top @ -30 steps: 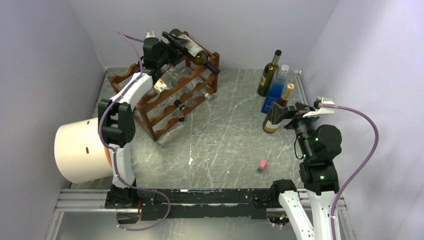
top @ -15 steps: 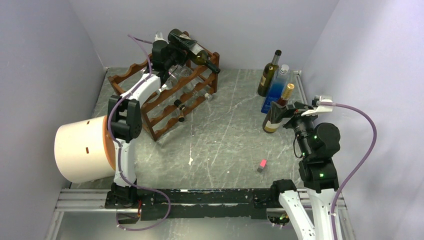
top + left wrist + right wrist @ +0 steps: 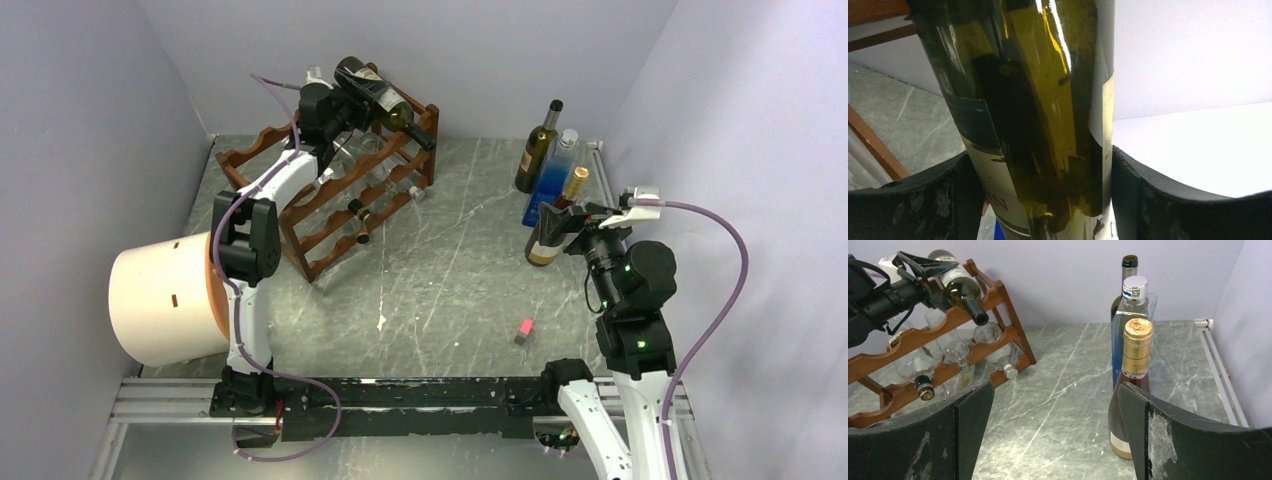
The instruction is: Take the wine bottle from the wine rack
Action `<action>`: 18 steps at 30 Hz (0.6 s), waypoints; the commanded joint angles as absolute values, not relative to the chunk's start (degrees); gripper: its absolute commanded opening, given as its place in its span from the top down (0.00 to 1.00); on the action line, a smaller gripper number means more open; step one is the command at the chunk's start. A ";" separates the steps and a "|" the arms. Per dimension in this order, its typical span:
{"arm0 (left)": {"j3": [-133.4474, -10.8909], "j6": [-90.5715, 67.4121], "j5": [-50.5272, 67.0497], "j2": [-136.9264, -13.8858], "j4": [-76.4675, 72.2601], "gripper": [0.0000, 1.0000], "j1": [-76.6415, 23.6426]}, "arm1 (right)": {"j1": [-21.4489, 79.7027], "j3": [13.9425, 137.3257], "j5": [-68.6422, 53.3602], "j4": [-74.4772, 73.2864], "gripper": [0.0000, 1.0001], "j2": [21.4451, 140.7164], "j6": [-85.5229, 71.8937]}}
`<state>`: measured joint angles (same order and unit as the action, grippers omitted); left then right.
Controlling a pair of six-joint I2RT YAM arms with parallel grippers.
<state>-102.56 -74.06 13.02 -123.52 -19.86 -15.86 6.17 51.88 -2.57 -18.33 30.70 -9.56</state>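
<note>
The wine rack (image 3: 318,210) stands at the far left, also in the right wrist view (image 3: 948,320). A dark green wine bottle (image 3: 385,98) with a pale label lies tilted along its top tier, neck pointing down to the right. My left gripper (image 3: 335,100) is shut on the bottle's body near its base. In the left wrist view the bottle (image 3: 1038,110) fills the gap between both fingers (image 3: 923,200). I cannot tell whether the bottle still touches the rail. My right gripper (image 3: 580,222) is open and empty, raised beside a gold-capped bottle (image 3: 1130,385).
Several clear glass bottles (image 3: 352,160) lie in the rack's lower tiers. A dark green bottle (image 3: 537,148), a blue-tinted bottle (image 3: 555,180) and the gold-capped bottle (image 3: 555,225) stand at the far right. A cream cylinder (image 3: 160,300) lies left. A small pink object (image 3: 523,331) lies near front.
My left arm has moved only slightly along the rack's top, keeping the gripper at the bottle's base end. The bottle has barely shifted. The right arm has hardly moved.
</note>
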 commanded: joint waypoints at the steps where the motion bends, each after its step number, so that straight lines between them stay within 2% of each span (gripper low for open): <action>1: -104.06 -73.80 16.63 -116.06 -26.18 0.92 -15.17 | 6.59 53.05 -3.06 -18.35 0.00 30.97 -9.40; 12: -99.49 -77.42 24.14 -105.71 -30.48 0.93 -13.92 | 6.58 54.56 -5.55 -19.62 0.00 33.55 -9.37; 18: -90.20 -81.56 34.46 -97.56 -37.90 0.93 -13.89 | 6.59 56.87 -9.63 -18.17 0.00 35.38 -9.37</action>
